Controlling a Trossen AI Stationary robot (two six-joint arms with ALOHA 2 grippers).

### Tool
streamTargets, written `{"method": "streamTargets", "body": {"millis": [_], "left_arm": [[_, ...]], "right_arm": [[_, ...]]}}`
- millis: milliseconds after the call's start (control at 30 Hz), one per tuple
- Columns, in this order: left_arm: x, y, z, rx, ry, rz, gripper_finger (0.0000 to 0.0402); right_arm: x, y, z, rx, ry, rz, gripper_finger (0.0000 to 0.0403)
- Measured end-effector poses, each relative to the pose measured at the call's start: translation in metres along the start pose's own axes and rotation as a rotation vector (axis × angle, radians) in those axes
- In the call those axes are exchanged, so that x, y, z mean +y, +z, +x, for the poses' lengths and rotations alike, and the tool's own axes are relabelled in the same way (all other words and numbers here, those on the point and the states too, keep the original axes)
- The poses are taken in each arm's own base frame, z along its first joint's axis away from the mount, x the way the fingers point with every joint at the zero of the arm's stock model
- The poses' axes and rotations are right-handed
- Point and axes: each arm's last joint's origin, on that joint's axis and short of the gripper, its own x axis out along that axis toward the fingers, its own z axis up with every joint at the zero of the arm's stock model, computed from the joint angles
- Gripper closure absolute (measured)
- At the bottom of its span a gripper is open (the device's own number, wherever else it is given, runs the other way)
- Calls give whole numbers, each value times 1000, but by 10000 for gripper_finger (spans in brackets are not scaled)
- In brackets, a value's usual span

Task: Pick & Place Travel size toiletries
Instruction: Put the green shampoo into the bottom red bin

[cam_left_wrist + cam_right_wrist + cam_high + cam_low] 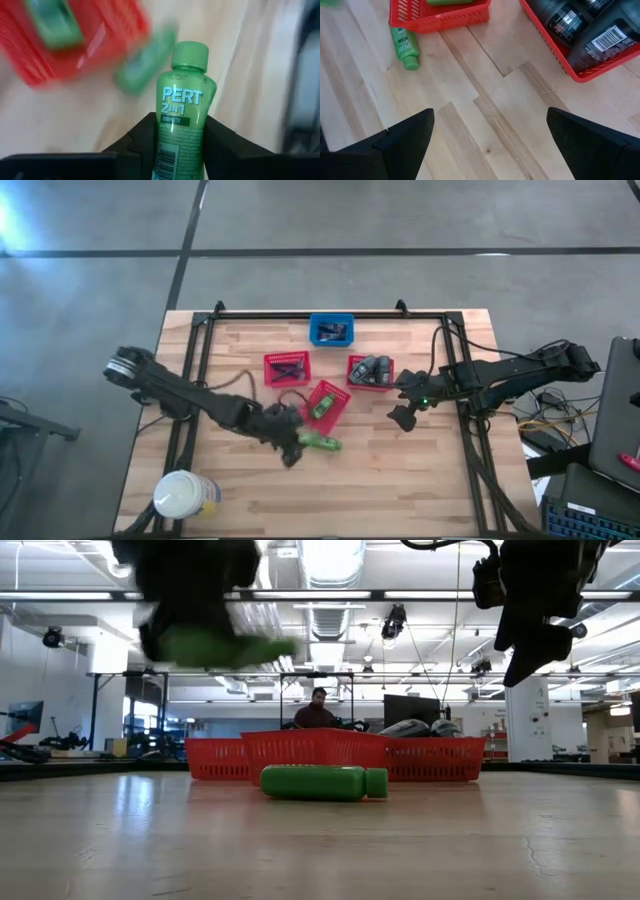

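My left gripper (288,442) is near the table's middle, shut on a bright green bottle (184,107) marked PERT. It is held in the air (215,645). A second green bottle (326,444) lies on its side on the wood just beside it (320,783). A third green bottle (320,406) lies in a red basket (336,393). Grey oval bottles (373,367) fill another red basket. My right gripper (405,415) hovers open over bare wood to the right of the baskets (490,120). My left gripper pinches the green bottle's lower body (172,150) between its two fingers (142,135), one on each side. The capped end (190,52) sticks out past the fingertips. The bottle is lifted clear of the table and lies roughly level in the low view.
A third red basket (287,368) holds thin black sticks, and a blue basket (331,330) sits by the far edge. A big white-topped round container (180,495) stands at the near left corner. Bare wood spreads across the near half. A person shows in the room beyond (318,708).
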Motion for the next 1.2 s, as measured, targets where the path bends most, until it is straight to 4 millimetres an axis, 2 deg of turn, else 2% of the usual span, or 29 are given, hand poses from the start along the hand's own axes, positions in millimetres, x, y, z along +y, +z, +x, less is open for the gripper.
{"method": "streamTargets", "body": {"millis": [100,167,233,333,433,600,733,800,867,933,1000,1100,1200], "left_arm": [[-3,29,-25,-272,43,-243,278],[8,49,-27,-394,80,-388,273],[25,62,-9,-404,113,-476,271],[47,72,30,-320,143,-513,267],[51,79,50,-193,93,-523,250],[41,82,47,-130,141,-475,183],[31,94,17,-216,216,-405,128],[29,97,6,-237,263,-303,111],[20,97,0,-208,227,-86,104],[4,91,-8,-157,151,130,105],[-8,79,-11,-106,112,243,108],[-11,56,-7,4,143,304,111],[-12,37,-5,59,194,304,111]], "right_arm": [[0,0,0,-8,-8,0,19],[-1,1,0,-21,-20,0,19],[-1,1,0,-29,-27,1,19],[-1,1,0,-32,-31,1,19],[-1,1,-1,-33,-29,4,19],[-2,1,-3,-39,-22,3,19],[-2,1,-3,-41,-23,-13,19],[-2,1,-4,-45,-22,-23,19],[-1,0,-4,-31,-5,-48,19],[0,-1,-5,6,39,-91,19],[5,-4,-2,41,82,-154,19],[16,-10,8,77,98,-241,19],[32,-12,26,65,140,-286,19]]}}
